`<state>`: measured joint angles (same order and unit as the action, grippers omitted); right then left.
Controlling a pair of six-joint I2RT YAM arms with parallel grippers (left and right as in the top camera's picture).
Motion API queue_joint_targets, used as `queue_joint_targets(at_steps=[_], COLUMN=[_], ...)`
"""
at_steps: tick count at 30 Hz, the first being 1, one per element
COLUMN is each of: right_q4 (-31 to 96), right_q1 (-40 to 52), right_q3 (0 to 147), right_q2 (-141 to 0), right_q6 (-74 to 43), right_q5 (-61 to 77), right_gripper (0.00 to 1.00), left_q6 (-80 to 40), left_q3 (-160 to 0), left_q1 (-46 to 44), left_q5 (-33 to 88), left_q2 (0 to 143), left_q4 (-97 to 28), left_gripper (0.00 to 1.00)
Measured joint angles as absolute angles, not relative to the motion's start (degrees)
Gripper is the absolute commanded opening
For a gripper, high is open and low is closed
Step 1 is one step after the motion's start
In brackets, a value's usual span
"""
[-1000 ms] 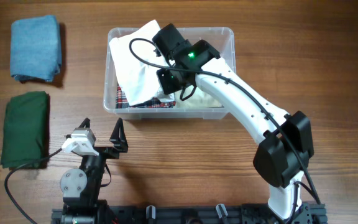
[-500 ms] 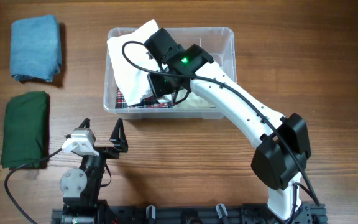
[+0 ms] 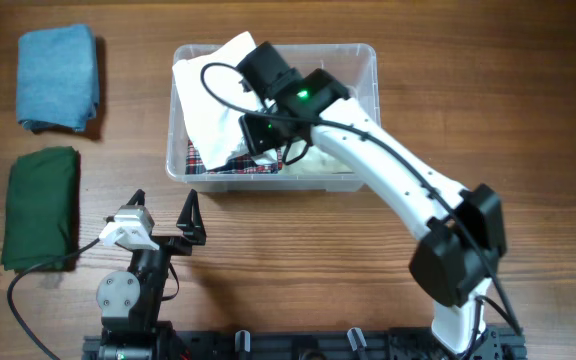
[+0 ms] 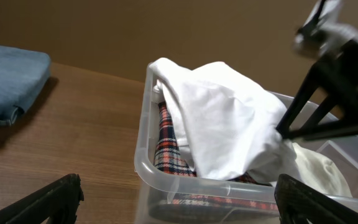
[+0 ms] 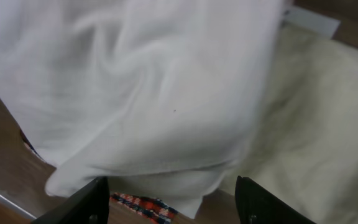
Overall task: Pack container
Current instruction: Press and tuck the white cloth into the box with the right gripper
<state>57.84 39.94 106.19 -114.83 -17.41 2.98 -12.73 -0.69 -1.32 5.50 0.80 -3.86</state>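
Observation:
The clear container (image 3: pixel 364 62) stands at the back centre of the table. It holds a rumpled white cloth (image 3: pixel 213 92) draped over its left rim, a plaid cloth (image 3: pixel 199 160) and a cream cloth (image 3: pixel 333 166). My right gripper (image 3: pixel 259 136) hangs inside it, jaws open, just above the white cloth (image 5: pixel 142 93), with the plaid cloth (image 5: pixel 135 204) and cream cloth (image 5: pixel 319 106) below. My left gripper (image 3: pixel 164 214) rests open near the front, facing the container (image 4: pixel 166 183) and holding nothing.
A folded blue cloth (image 3: pixel 58 78) lies at the back left and a folded dark green cloth (image 3: pixel 40 205) in front of it, both on the wooden table. The right arm (image 3: pixel 398 180) reaches across the container's front right.
My right gripper has opened and let go of the white cloth, which now lies in the container. It has shifted slightly left over the tub. The left arm has not moved.

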Motion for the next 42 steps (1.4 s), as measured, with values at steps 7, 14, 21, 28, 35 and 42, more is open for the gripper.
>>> queue_joint_targets(at_steps=[7,14,21,28,35,42], right_q4=[57.3,56.4,56.6,58.0,59.2,60.1], right_q1=[34.2,29.7,30.7,32.9,36.6,38.7], right_q3=[106.2,106.2,106.1,106.1,106.1,106.1], right_q2=[-110.1,-113.5,-120.1,-120.3,-120.3,-120.3], right_q6=[-17.0,-16.6,-16.2,-16.1,-16.1,-16.2], right_q5=[1.7,0.8,2.8,4.9,6.0,6.0], right_gripper=[0.31,0.19,0.20,0.28,0.36,0.46], left_q6=[-12.7,-12.7,-12.7,-12.7,-12.7,-12.7], left_q3=[-0.7,-0.7,-0.7,-0.7,-0.7,-0.7], left_q1=[-1.3,-1.3,-1.3,-1.3,-1.3,-1.3], left_q5=[5.5,5.5,5.5,5.5,5.5,5.5], left_q2=[0.8,0.8,0.8,0.8,0.8,0.8], left_q4=[-3.9,-3.9,-3.9,-3.9,-3.9,-3.9], left_gripper=[1.00,1.00,1.00,1.00,1.00,1.00])
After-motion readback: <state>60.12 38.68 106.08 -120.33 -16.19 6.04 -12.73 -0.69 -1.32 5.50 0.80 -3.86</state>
